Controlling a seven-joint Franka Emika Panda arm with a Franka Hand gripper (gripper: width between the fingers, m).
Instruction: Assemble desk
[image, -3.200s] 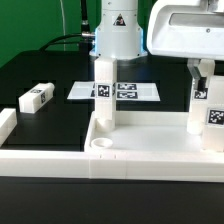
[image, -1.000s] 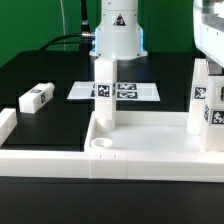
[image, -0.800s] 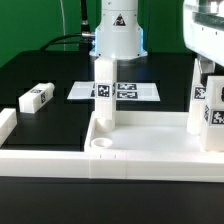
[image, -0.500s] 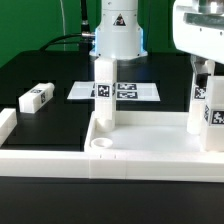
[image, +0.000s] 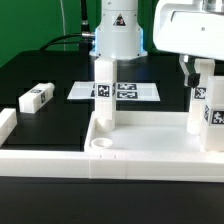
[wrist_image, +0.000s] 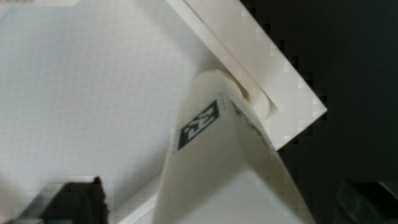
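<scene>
Claw (image: 200, 72) over pair of legs in desk top (image: 150, 160); black table (image: 50, 75), green backdrop (image: 25, 25).

1. Inside the desk top (image: 150, 158), the floor lies open between the upright leg (image: 103, 95) and the pair of legs (image: 200, 105) at the exterior view's right.
2. The claw (image: 200, 70) hangs just above that pair, closing off the way down.
3. The counter (image: 65, 120) is bare between the loose leg (image: 36, 97) and the marker board (image: 130, 91).
</scene>
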